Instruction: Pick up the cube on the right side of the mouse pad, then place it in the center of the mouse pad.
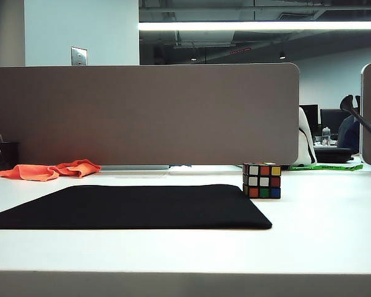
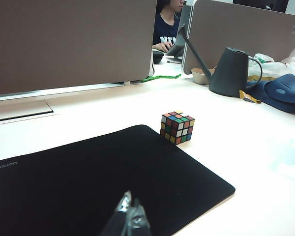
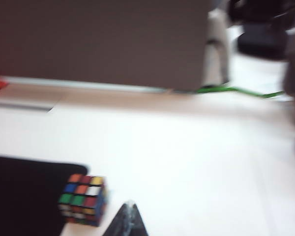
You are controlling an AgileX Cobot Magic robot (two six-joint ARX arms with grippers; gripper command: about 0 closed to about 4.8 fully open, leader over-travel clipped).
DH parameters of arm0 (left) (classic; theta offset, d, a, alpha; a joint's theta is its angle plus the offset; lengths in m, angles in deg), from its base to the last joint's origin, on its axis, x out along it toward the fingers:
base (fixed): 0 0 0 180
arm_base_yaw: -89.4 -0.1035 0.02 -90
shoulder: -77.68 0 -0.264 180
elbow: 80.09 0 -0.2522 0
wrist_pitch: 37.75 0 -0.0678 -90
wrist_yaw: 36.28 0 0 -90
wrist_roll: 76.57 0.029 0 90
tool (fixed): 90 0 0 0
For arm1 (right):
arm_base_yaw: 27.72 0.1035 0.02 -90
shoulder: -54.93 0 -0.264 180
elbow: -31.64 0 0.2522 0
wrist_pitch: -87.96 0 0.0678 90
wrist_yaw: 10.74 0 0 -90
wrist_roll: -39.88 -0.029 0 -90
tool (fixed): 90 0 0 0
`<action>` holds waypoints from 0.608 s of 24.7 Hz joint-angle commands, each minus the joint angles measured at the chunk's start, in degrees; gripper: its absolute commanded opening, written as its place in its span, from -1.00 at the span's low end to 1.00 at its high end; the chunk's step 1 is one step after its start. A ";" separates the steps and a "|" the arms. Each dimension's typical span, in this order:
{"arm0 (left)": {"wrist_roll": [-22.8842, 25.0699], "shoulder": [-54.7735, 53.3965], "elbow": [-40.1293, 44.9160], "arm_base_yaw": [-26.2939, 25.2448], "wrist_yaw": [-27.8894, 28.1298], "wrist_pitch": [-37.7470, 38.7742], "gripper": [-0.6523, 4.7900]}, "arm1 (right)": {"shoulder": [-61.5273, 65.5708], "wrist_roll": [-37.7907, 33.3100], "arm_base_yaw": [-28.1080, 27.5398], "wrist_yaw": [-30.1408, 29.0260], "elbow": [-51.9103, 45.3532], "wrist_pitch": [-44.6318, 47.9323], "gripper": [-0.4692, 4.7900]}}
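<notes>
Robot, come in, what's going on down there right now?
Left gripper shut, short of the mouse pad. Right gripper shut, empty, well away from the cube. Cube on the table at the pad's right edge, untouched. Nothing in the way.

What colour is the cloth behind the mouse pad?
Orange; the cloth shows best in the exterior view.

One cube (image 1: 262, 180) sits on the table — a single puzzle cube, seen in all three views. One mouse pad (image 1: 136, 206) lies there, black and flat. One orange cloth (image 1: 49, 170) is crumpled by the divider. One dark watering can (image 2: 229, 72) stands on the same table, and one person (image 2: 168, 27) sits behind the panels. Two grippers show — the left gripper (image 2: 130, 214) and the right gripper (image 3: 128, 216), one in each wrist view.
</notes>
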 commanded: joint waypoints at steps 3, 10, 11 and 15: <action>-1.05 -0.04 -0.24 0.07 -0.39 -0.31 -0.78 | 17.14 -0.07 9.16 -0.42 5.42 8.92 -0.84; -1.60 -0.04 -0.24 0.04 -0.35 -0.48 -0.78 | 32.17 -2.25 12.72 -4.09 5.42 21.99 -0.84; -1.40 -0.04 -0.24 0.04 -0.04 -0.48 -0.78 | 33.59 -3.54 12.72 -4.96 5.42 23.45 -0.84; -1.42 -0.04 -0.24 0.04 0.28 -0.44 -0.78 | 37.57 -9.99 12.76 -6.54 5.42 27.02 -0.84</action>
